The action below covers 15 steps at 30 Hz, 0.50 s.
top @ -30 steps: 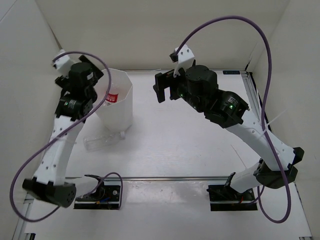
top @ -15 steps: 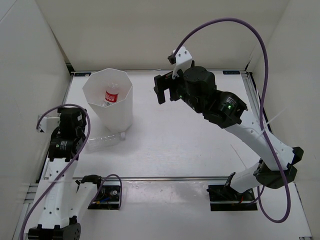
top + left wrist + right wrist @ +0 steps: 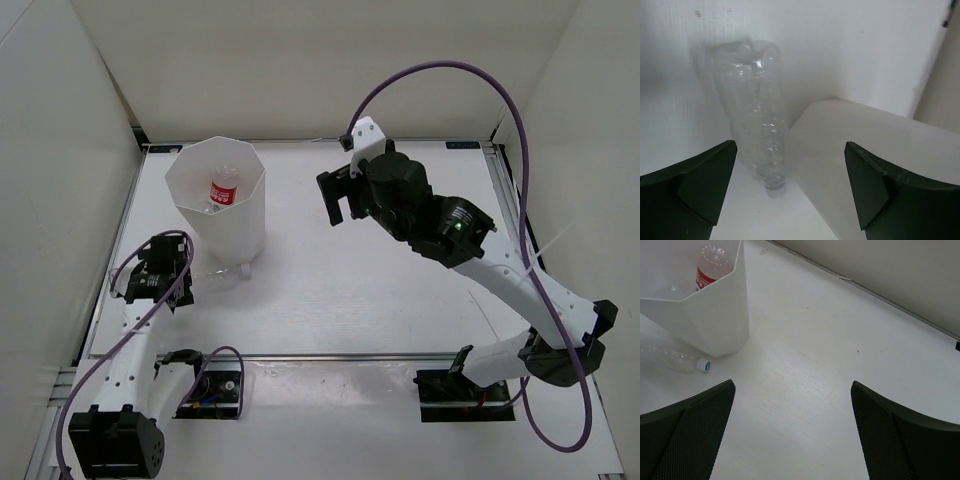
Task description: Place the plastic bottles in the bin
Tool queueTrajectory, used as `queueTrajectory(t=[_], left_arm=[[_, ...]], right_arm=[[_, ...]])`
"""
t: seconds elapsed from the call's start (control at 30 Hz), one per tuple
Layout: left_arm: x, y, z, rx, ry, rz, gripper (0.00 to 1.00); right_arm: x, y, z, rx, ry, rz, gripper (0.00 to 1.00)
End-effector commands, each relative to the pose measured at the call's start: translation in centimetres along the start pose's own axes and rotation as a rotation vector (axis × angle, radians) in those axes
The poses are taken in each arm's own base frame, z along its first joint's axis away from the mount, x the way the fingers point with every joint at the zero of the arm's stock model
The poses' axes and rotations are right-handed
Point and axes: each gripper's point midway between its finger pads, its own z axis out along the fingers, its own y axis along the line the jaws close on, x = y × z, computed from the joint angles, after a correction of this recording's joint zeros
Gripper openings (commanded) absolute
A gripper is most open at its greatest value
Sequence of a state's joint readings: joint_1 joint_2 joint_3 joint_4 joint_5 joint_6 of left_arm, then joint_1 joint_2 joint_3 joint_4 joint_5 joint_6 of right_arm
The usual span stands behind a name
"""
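Soft, even white light leaves only faint shadows overhead, while the left wrist view is dimmer and hazy, its clear crumpled plastic bottle slightly blurred.

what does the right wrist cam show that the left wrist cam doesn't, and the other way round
Only the right wrist view: the red-label bottle inside the bin, the bin's open rim, and a wide stretch of table. Only the left wrist view: the clear bottle close up along its whole length, framed by the open left hand. Both: that clear bottle lying on the table beside the bin's wall.
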<state>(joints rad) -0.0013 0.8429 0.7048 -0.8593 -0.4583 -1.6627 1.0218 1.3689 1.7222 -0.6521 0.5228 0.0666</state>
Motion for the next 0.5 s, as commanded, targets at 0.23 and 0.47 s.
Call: queueTrajectory(t=[0.23,0.47], left_arm=[[-0.7,1.9,7.8,-0.117,0.065,-0.092,1.0],[0.8,0.5,11.0,-0.081,0.167,-0.033,1.0]], right_arm=[[0.3,-2.9,-2.9,0.079,-0.032,-0.011,1.0],[2.0,-4.0,-3.1,0.122,0.011,-0.032,1.0]])
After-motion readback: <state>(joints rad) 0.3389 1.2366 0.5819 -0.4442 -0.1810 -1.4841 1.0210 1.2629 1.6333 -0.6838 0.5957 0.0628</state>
